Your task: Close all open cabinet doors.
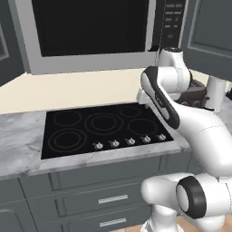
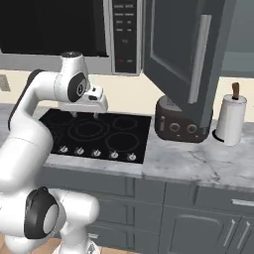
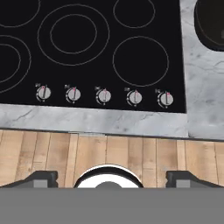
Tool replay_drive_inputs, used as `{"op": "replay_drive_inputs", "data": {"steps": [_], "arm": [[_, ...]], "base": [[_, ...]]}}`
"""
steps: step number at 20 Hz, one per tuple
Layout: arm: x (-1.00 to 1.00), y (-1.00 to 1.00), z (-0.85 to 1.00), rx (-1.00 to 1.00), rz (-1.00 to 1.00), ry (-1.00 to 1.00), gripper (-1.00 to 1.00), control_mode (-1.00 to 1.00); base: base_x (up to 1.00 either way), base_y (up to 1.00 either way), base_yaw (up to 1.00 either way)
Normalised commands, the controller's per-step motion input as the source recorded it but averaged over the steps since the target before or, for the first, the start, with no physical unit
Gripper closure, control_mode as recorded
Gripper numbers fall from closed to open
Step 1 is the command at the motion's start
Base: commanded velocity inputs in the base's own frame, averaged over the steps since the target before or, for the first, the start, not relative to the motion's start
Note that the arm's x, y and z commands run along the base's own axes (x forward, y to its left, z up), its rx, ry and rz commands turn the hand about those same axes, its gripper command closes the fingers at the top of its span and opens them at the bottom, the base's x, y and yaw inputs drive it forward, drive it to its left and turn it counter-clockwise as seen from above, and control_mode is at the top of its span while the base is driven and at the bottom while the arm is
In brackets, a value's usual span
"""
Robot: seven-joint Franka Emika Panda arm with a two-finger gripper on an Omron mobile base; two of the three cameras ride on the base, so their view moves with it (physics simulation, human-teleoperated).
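A tall dark grey cabinet door [image 2: 183, 54] with a long vertical silver handle [image 2: 201, 59] stands swung open to the right of the microwave, out over the counter. The left base view has the same door [image 1: 210, 36] at its upper right. Another dark grey door [image 1: 8, 50] angles in at that view's upper left edge. My gripper [image 2: 84, 114] hangs pointing down over the black cooktop [image 2: 99, 131], left of and below the open door and apart from it. It is open, and in the hand view its fingertips [image 3: 41, 178] stand wide apart with nothing between them.
A microwave [image 1: 90, 31] hangs above the cooktop. A dark toaster [image 2: 176, 123] and a paper towel roll [image 2: 230, 119] stand on the marble counter [image 2: 198, 166] under the open door. Grey drawer fronts [image 1: 108, 197] run below the counter. Several knobs [image 3: 103, 95] line the cooktop's front edge.
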Motion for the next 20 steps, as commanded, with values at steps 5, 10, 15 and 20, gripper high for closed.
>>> {"op": "replay_drive_inputs", "data": {"steps": [5, 10, 15, 20], "arm": [[0.00, 0.00, 0.00, 0.00, 0.00, 0.00, -1.00, 1.00], [0.00, 0.00, 0.00, 0.00, 0.00, 0.00, -1.00, 1.00], [0.00, 0.00, 0.00, 0.00, 0.00, 0.00, -1.00, 1.00], [0.00, 0.00, 0.00, 0.00, 0.00, 0.00, -1.00, 1.00]], "base": [[-0.97, -0.46, -0.10], [-0.76, -0.52, -0.09], [-0.38, -0.75, -0.05], [-0.09, -0.79, 0.00]]}}
